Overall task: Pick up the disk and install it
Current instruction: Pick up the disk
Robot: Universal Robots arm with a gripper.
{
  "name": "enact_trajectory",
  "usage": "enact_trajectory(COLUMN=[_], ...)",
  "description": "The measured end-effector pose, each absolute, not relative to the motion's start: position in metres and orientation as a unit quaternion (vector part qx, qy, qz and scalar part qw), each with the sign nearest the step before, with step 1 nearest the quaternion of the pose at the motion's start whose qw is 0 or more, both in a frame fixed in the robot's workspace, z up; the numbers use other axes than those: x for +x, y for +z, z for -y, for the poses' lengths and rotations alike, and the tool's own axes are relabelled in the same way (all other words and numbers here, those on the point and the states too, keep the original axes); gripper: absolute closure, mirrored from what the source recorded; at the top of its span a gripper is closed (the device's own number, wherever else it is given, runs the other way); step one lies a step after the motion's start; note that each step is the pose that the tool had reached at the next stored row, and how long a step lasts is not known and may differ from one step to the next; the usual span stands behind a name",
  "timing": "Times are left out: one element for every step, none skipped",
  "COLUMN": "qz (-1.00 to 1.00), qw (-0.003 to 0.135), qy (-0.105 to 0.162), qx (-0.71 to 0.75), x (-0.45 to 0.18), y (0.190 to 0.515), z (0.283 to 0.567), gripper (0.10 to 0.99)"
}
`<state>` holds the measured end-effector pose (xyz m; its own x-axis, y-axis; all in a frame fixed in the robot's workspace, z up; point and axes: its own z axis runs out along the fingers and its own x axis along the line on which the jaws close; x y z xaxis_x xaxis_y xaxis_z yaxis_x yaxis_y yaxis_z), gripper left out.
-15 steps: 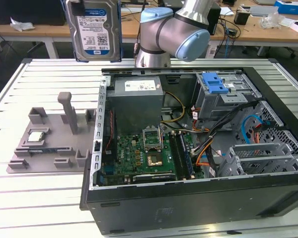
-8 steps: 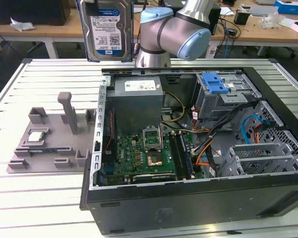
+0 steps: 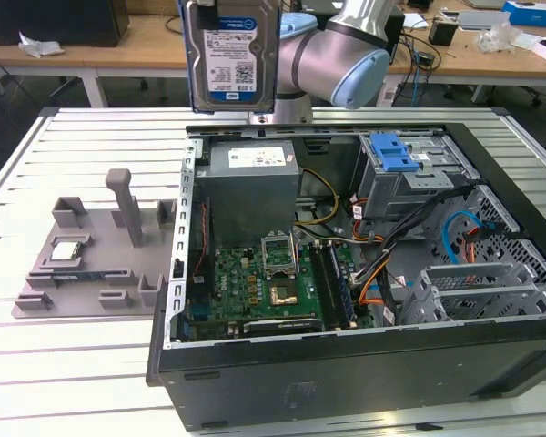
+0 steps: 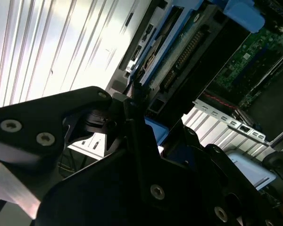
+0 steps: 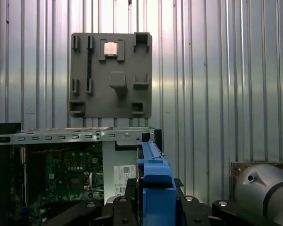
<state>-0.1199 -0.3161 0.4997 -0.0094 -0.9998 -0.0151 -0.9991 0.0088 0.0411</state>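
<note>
The disk (image 3: 232, 55) is held in the air at 12 o'clock in the exterior view. It hangs upright with its white-and-blue label turned toward the camera, above the rear edge of the open computer case (image 3: 346, 364) and clear of it. The jaws are closed on the disk: in the first wrist view its blue carrier rail (image 5: 153, 174) is seen edge-on, clamped between the black jaw bodies. The silver-and-blue robot arm (image 3: 346, 64) is seen just behind the disk, at 3 o'clock of it.

The case is laid on its side on the slatted metal bench (image 3: 73, 382), with the interior exposed. Inside, the green motherboard (image 3: 255, 282) is found toward 7 o'clock, and the grey power supply (image 3: 250, 182) is set directly above it at 11 o'clock. The grey metal drive cage (image 3: 409, 182) is placed at 2 o'clock within the case, topped by a blue plastic latch (image 3: 393, 150). The cage is well apart from the disk. Loose cables are draped between the cage and the motherboard.

At 9 o'clock of the case, a grey fixture plate (image 3: 82, 273) is laid flat on the bench. On it a small square silver CPU chip (image 3: 66, 251) is seated in a recess. Wooden desks (image 3: 136, 41) are seen beyond the bench at 11 o'clock.
</note>
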Motion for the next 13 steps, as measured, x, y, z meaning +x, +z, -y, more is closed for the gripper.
enact_trajectory(qz=[0.710,0.710,0.710,0.710,0.710,0.710,0.710,0.710,0.710,0.710,0.710,0.710,0.710], qw=[0.009,0.009,0.009,0.009,0.009,0.009,0.009,0.010,0.010,0.010,0.010,0.010,0.010], qy=[-0.020,-0.020,-0.020,-0.020,-0.020,-0.020,-0.020,-0.020,-0.020,-0.020,-0.020,-0.020,-0.021], qx=[0.704,0.704,0.704,0.704,0.704,0.704,0.704,0.704,0.704,0.704,0.704,0.704,0.704], x=[-0.116,-0.112,-0.108,-0.101,-0.093,-0.087,-0.083,-0.078,-0.071,-0.068,-0.065,-0.063,-0.062], y=[0.500,0.500,0.500,0.500,0.500,0.500,0.500,0.500,0.500,0.500,0.500,0.499,0.499], z=[0.316,0.316,0.316,0.316,0.316,0.316,0.316,0.316,0.316,0.316,0.316,0.316,0.316], gripper=[0.718,0.718,0.718,0.718,0.718,0.718,0.718,0.718,0.718,0.718,0.718,0.718,0.718])
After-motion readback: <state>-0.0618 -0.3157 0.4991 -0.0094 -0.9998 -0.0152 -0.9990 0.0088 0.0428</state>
